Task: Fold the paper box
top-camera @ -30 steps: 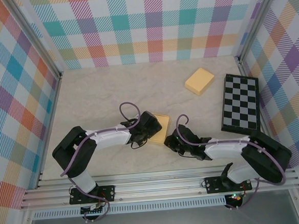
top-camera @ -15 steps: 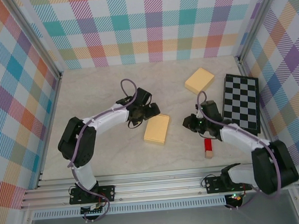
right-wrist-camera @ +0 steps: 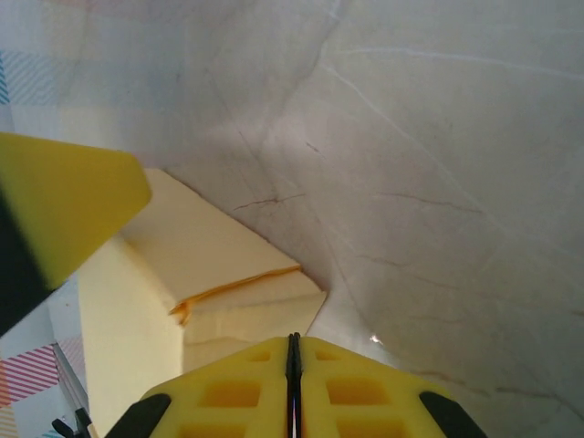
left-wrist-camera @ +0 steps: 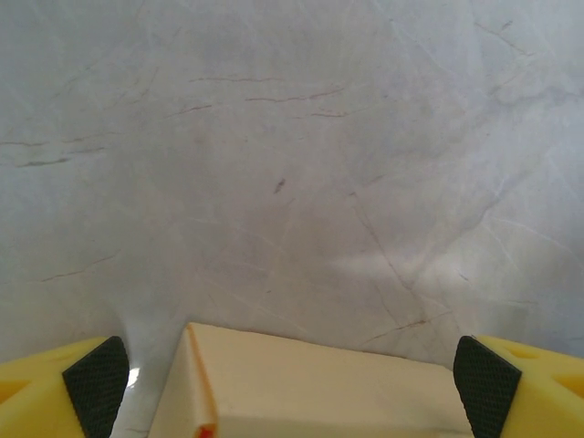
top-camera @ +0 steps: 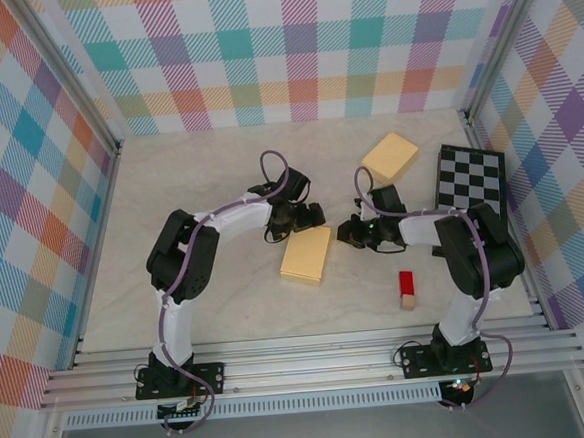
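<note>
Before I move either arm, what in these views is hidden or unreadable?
- Top view: the left gripper covers the far edge of the paper box, so contact there is unclear.
- Left wrist view: the box runs off the bottom edge; its near part is unseen.
- Right wrist view: a blurred yellow shape, cut off at the left edge, cannot be identified.
- Top view: the red block is too small for detail.

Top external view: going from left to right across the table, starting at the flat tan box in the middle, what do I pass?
paper box → right pincer → red block → checkerboard
</note>
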Robot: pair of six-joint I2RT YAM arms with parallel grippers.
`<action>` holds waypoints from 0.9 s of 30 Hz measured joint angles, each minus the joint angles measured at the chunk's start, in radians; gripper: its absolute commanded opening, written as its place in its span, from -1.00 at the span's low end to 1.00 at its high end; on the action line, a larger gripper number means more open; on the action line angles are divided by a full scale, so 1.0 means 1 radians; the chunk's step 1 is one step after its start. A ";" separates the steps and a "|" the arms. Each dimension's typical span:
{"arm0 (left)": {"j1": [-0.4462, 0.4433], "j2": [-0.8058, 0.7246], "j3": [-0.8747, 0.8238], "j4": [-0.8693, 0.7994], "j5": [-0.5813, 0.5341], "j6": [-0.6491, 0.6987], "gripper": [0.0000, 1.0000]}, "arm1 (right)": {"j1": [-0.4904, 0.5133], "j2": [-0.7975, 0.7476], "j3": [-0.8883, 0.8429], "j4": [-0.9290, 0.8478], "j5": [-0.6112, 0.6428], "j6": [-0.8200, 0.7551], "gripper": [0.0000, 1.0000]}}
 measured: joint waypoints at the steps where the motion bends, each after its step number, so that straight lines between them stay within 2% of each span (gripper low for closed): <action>1: 0.000 0.000 0.001 0.000 0.004 0.001 0.87 | -0.002 0.012 0.002 0.006 -0.006 -0.002 -0.79; 12: -0.004 0.014 0.008 0.009 0.039 -0.016 0.86 | -0.003 0.086 0.010 0.112 -0.068 0.026 -0.80; 20: -0.021 0.080 0.128 -0.115 0.003 -0.019 0.85 | -0.005 0.126 0.045 0.114 -0.130 0.017 -0.79; 27: -0.034 0.138 0.233 -0.221 -0.031 -0.019 0.85 | -0.003 0.129 0.053 0.111 -0.120 0.049 -0.80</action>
